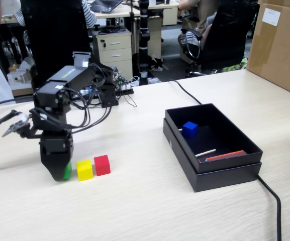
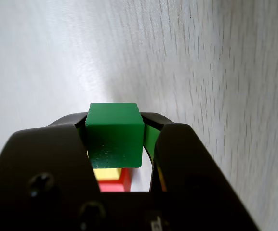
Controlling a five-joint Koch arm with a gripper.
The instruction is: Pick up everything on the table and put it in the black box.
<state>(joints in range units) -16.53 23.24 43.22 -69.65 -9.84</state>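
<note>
With my claw (image 2: 114,144) pinching the green cube (image 2: 114,139) at lower left, I'd lift straight up, clear of the yellow cube (image 1: 84,169), before swinging to the black box (image 1: 220,173).

Four small cubes of the same size are seen. The green cube (image 2: 114,134) is squeezed between two black fingers (image 2: 47,163), low on the pale wood tabletop (image 1: 134,201). The yellow cube (image 1: 84,169) is set just beside it, and the red cube (image 1: 102,164) touches the yellow one. The blue cube (image 1: 189,129) is found inside the black box (image 1: 225,175), well apart from the others.
</note>
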